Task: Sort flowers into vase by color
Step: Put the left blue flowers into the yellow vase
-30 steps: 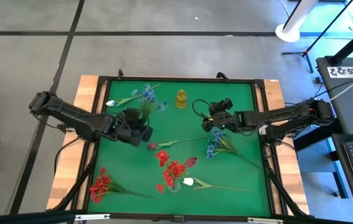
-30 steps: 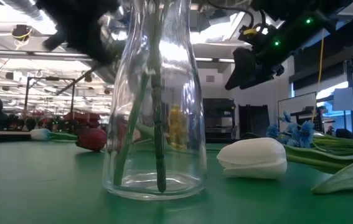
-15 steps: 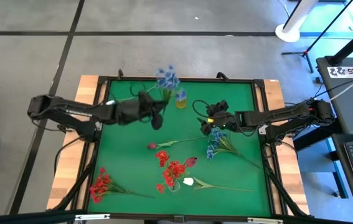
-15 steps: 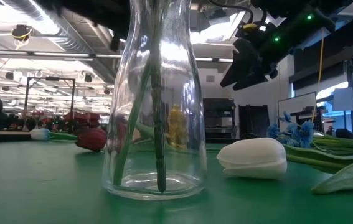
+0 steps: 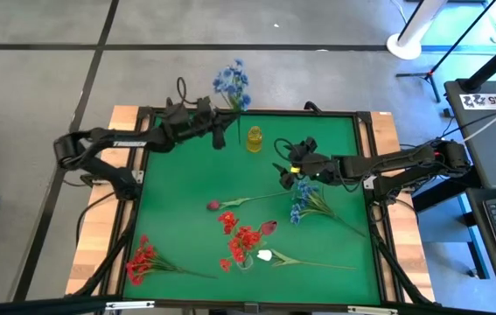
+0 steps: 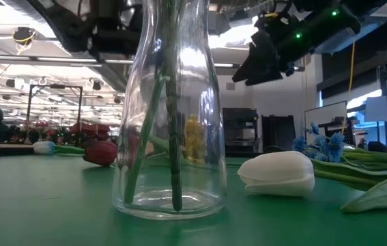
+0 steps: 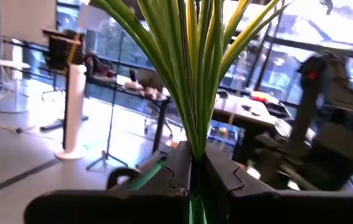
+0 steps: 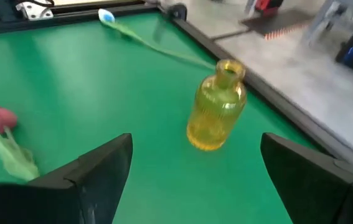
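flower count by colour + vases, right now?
Blue clusters: 2, one in the left gripper at, one on the mat
Red clusters: 2
Dark red/pink buds: 2
White tulips: 2
Vases: 2, yellow, clear
Total: 8 flower stems, 2 vases

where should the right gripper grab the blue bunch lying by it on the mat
Judging by how it lies, take the blue bunch on its bare green stalks just behind the blue heads, coming straight down from above. The stems lie flat on the green mat, fanning toward the right edge, so fingers should close across them. The open right gripper hovers just beyond the heads.
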### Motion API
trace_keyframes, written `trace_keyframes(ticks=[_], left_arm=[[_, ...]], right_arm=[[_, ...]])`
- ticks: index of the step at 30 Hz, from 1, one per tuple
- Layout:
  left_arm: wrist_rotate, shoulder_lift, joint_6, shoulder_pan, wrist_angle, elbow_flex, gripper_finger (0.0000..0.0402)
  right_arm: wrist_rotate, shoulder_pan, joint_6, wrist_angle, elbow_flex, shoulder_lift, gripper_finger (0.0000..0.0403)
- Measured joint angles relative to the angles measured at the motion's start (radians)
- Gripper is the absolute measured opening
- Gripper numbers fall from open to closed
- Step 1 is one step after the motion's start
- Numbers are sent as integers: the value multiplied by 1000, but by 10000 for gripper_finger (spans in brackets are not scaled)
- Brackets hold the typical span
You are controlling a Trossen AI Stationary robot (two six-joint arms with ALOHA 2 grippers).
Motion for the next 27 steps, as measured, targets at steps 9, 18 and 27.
trace_keyframes(ticks=[9,18,27], left_arm=[[184,191,-24,45,92,126,11],[207,227,6,44,106,190,12],[206,227,11,74,103,190,12]], right_arm=[[-191,-75,-49,102,0,-1,353],[-412,-254,-79,184,-78,-49,353],[-402,-310,-81,319,-281,-355,353]])
